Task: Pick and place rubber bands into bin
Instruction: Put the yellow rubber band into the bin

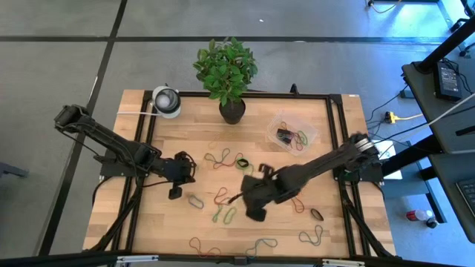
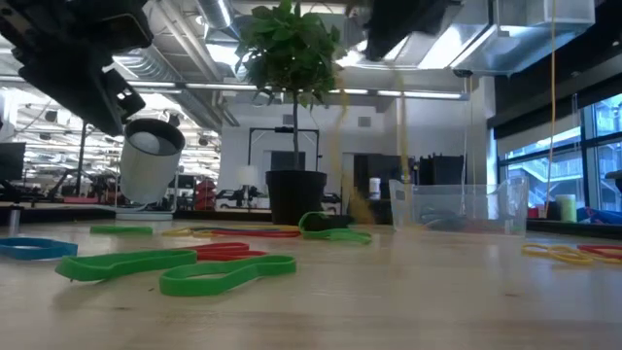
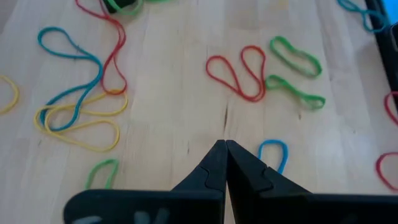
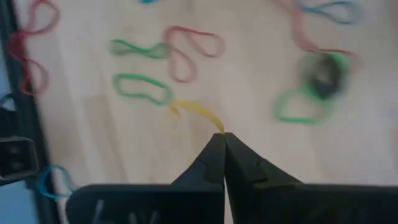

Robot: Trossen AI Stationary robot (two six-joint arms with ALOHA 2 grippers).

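Yellow rubber band, centre frame: light, floppy, stretchy; pinched at one end by closed right claw. Left claw closed, empty.

Pale wood table — strewn with rubber bands in red, green, yellow and blue. A yellow band hangs from the black right gripper. Beside the black plant pot with green leaves — a clear bin holding black, red and green bands.
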